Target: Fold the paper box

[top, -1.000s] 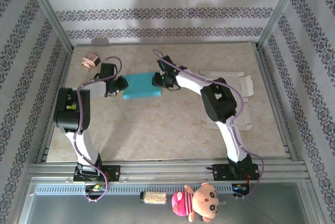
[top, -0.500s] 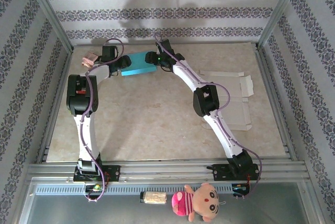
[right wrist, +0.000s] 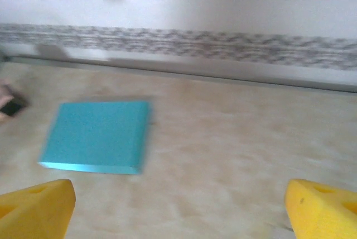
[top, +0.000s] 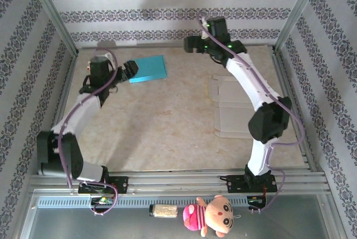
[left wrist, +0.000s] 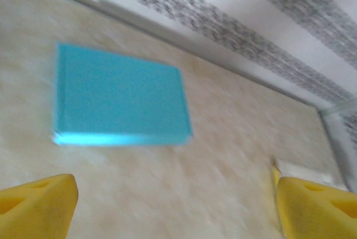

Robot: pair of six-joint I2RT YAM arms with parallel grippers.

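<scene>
A flat teal paper box (top: 148,69) lies on the table near the back wall, left of centre. My left gripper (top: 129,69) stands open just left of it, touching nothing. In the left wrist view the teal box (left wrist: 120,103) lies ahead of the wide-apart yellow fingertips (left wrist: 37,206) of that gripper (left wrist: 175,211). My right gripper (top: 191,42) is open, up near the back wall and to the right of the box. In the right wrist view the box (right wrist: 95,136) lies ahead and to the left of the open gripper (right wrist: 178,211).
A flat white cardboard blank (top: 239,106) with flaps lies on the right half of the table, partly under the right arm. A small pinkish object (right wrist: 6,105) sits at the far left. Metal frame posts and patterned walls enclose the table. A plush doll (top: 215,216) lies below the front rail.
Both grippers carried the teal box toward the back left, then opened and let it go. The right arm swung away to the back right. The left arm rose above the table.
</scene>
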